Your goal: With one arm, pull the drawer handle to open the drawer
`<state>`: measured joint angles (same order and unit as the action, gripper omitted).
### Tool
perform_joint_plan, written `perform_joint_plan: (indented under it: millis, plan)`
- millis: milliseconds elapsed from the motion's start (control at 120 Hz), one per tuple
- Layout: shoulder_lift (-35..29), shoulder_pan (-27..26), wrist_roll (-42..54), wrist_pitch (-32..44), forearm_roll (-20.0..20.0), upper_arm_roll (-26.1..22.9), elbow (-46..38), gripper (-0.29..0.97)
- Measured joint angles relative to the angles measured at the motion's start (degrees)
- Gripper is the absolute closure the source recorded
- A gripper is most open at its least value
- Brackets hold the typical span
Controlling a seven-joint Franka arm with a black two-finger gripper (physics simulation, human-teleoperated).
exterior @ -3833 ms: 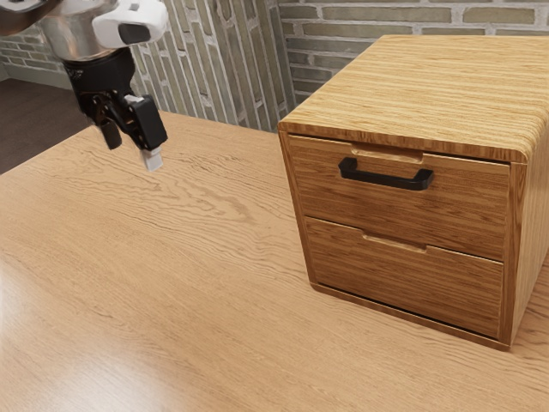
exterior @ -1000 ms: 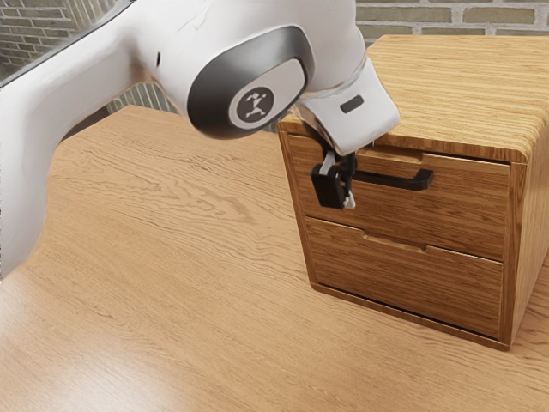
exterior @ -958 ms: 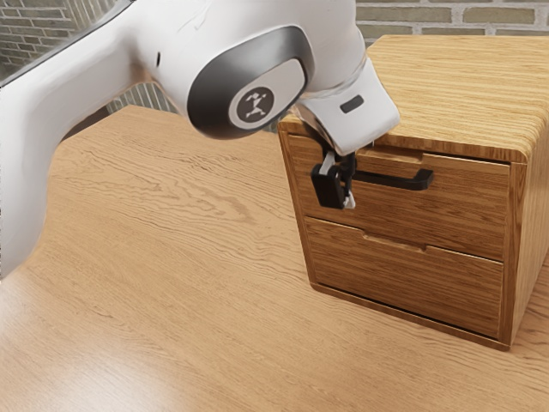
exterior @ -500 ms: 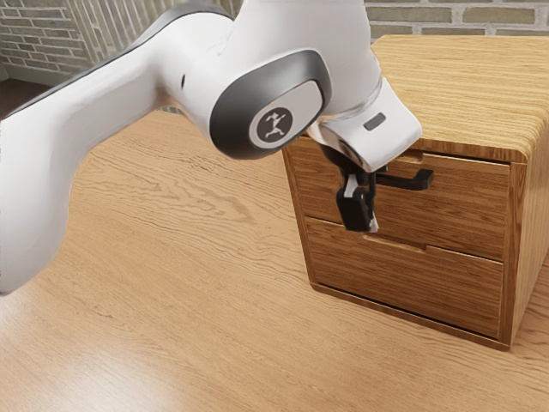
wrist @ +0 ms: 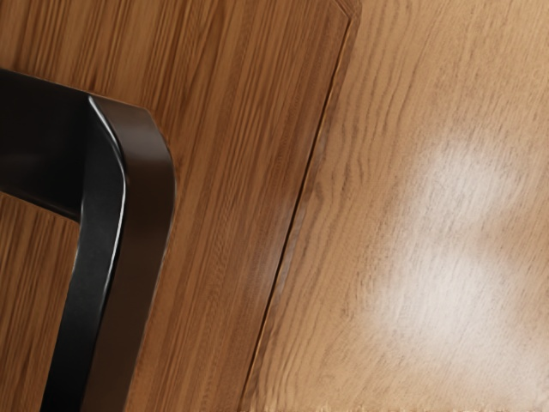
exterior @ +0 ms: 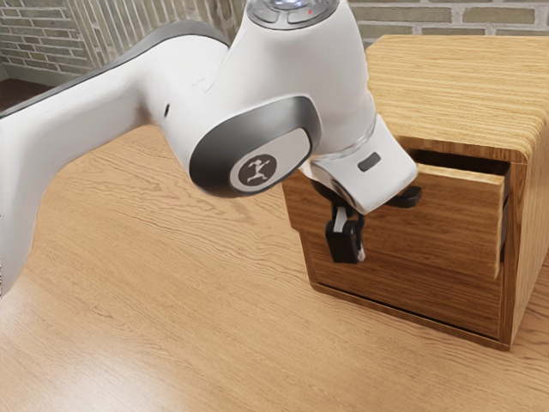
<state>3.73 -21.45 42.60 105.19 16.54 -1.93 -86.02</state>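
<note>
- Progress: the top drawer (exterior: 455,215) stands partly out of the wooden cabinet (exterior: 446,86). A dark gap shows between the drawer front and the cabinet top (judged: the pull is under way, with further travel available).
- Location: the cabinet sits on the wooden table (exterior: 171,326) at the exterior view's right. The drawer is its upper compartment.
- End effector: the gripper (exterior: 346,240) is at the black handle (exterior: 407,196). The arm's hand covers the contact, so whether it is clamped on the handle cannot be told.
- Orientation: the handle's long axis runs level across the drawer front. The front faces the exterior view's lower left, which is the direction of slide.
</note>
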Motion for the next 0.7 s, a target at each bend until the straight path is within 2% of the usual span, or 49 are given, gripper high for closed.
perform_joint_plan:
  millis: [50,433,592,700]
  plan:
    - [-0.2,0.0,-0.4,0.3,0.1,0.0,-1.3,-0.02]
    - [-7.8,-1.0,-2.4,3.0,0.1,-0.6,-11.3,0.00]
    - [-10.6,-2.6,-3.1,3.8,0.2,-1.3,-13.5,0.18]
    - [-12.2,-3.4,-3.6,4.2,0.4,-1.4,-15.5,0.22]
